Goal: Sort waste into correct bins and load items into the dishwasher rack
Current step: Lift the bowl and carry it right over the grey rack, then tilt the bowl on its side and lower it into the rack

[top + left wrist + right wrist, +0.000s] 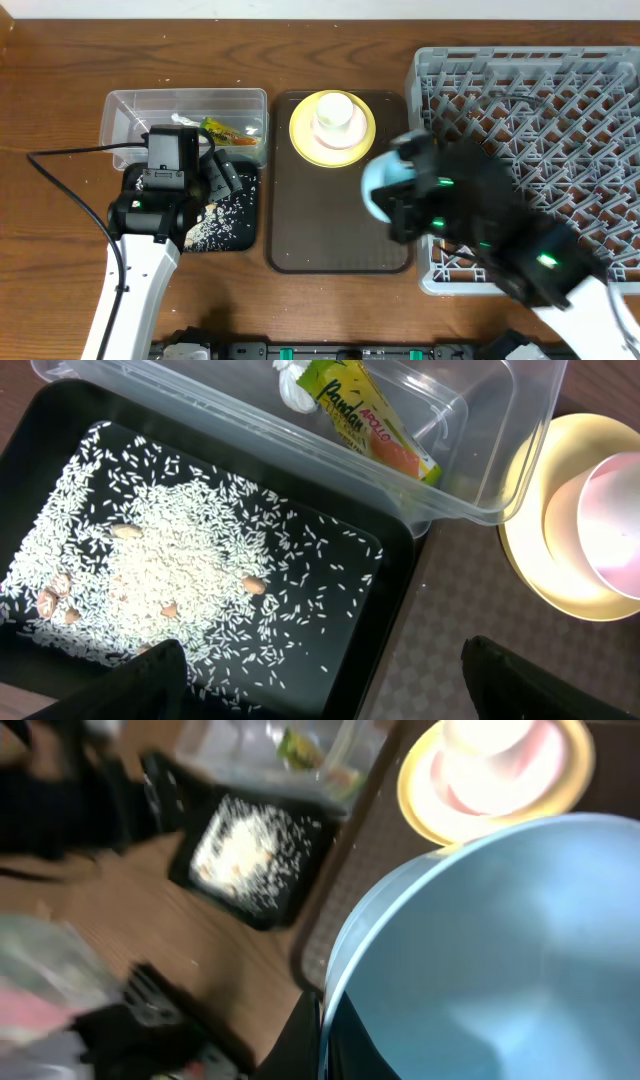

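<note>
Pinching light blue bowl (480, 940) by its rim, right end effector (322, 1020) clamped; likely light, stiff, slick; left end effector (330, 685) spread wide.

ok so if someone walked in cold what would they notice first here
The light blue bowl, gripped at its rim by the right gripper, is held over the right edge of the dark brown serving tray, next to the grey dishwasher rack. On the left, white rice grains lie scattered over the black tray. A white-pink cup sits on the yellow plate at the serving tray's far end.
</note>
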`<action>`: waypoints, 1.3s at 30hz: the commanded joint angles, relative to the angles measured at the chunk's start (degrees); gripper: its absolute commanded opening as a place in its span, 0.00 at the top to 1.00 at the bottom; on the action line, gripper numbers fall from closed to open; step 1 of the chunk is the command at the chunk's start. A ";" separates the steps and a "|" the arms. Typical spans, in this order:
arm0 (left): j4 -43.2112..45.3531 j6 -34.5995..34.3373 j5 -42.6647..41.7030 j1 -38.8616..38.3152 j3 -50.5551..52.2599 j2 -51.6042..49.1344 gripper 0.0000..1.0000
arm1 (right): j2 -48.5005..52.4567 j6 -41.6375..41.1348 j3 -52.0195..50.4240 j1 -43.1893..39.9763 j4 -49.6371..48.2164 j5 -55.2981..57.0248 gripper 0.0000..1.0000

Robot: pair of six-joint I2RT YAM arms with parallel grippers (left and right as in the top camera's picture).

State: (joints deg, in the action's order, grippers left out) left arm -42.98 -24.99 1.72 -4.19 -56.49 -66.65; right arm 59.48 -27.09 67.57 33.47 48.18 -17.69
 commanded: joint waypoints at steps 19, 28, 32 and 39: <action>0.17 0.96 0.70 0.26 0.39 -0.37 0.10 | -15.67 -2.75 0.90 -11.67 -0.83 -22.99 0.99; 0.17 0.96 0.70 0.26 0.39 -0.37 0.09 | -14.27 8.90 0.90 -18.60 -2.54 -24.15 0.99; 0.17 0.96 0.70 0.26 0.39 -0.37 0.09 | -10.67 11.37 0.87 -21.57 -0.79 -24.33 0.99; 0.17 0.96 0.70 0.26 0.39 -0.37 0.09 | -0.57 11.30 0.90 -25.05 -2.12 -35.21 0.99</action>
State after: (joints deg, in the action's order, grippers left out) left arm -43.00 -24.99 1.72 -4.16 -56.49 -66.70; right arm 55.86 -17.47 67.57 10.04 46.61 -45.19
